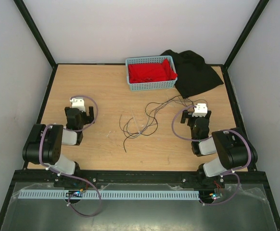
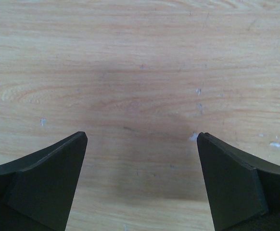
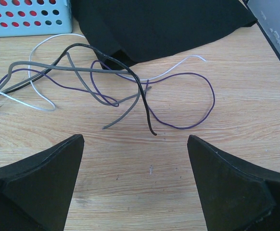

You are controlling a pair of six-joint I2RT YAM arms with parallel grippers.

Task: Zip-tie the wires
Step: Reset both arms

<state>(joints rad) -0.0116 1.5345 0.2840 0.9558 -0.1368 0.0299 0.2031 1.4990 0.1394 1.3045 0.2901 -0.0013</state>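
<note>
The wires [image 1: 145,120] lie as loose, tangled loops on the wooden table [image 1: 101,82], between the two arms. In the right wrist view, black [image 3: 141,94], purple [image 3: 205,113], grey [image 3: 84,72] and white [image 3: 39,98] strands spread just ahead of my right gripper [image 3: 135,139]. That gripper is open, with only bare wood between its fingers; the black strand's end stops short of them. My right gripper [image 1: 194,115] sits at the right end of the tangle. My left gripper [image 1: 81,110] is well to the left of the wires. It hangs open over bare wood [image 2: 141,137].
A light blue basket [image 1: 152,87] holding red cloth [image 1: 152,72] stands at the back centre. A black cloth [image 1: 197,72] lies to the right of the basket, its edge near the far wire loops. Black frame rails and pale walls enclose the table.
</note>
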